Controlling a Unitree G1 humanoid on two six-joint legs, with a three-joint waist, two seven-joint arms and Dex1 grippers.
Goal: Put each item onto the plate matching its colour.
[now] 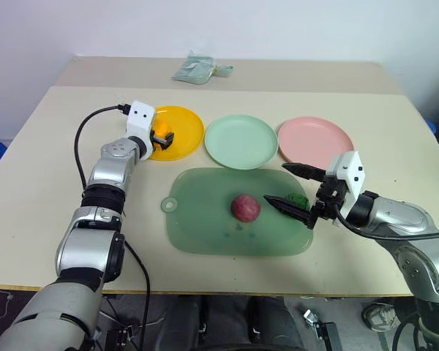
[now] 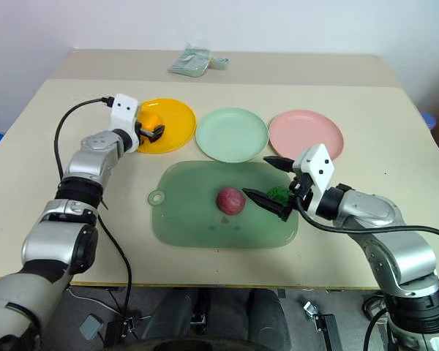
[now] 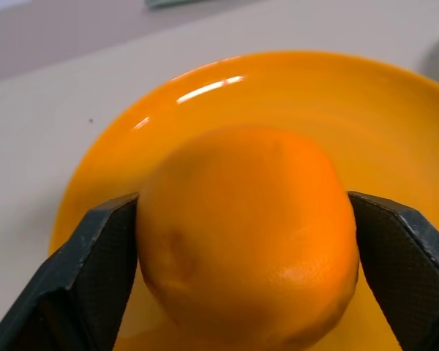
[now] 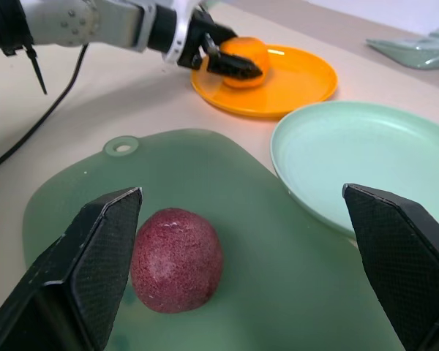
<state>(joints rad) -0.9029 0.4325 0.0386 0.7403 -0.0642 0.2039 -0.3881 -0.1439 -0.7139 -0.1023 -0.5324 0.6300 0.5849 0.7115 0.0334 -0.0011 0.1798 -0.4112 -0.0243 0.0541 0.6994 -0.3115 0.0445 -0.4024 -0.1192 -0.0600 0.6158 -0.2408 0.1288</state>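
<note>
The orange item [image 3: 249, 234] sits on the yellow-orange plate [image 1: 186, 124] between the fingers of my left gripper [image 1: 163, 137]. Its jaws stand wide, open, with a pad close at each side of the fruit. The dark maroon-red item [image 1: 245, 208] lies in the middle of the translucent green tray [image 1: 205, 219]. The crinkled green item [image 1: 298, 198] lies at the tray's right end, partly hidden behind my right gripper [image 1: 275, 182], which hovers open and empty just right of the maroon item. The mint green plate [image 1: 241, 141] and the pink plate [image 1: 314, 139] stand empty beyond the tray.
A crumpled pale green packet [image 1: 197, 69] lies at the table's far edge. A black cable [image 1: 79, 150] loops over the table beside my left arm. The three plates stand in a row just behind the tray.
</note>
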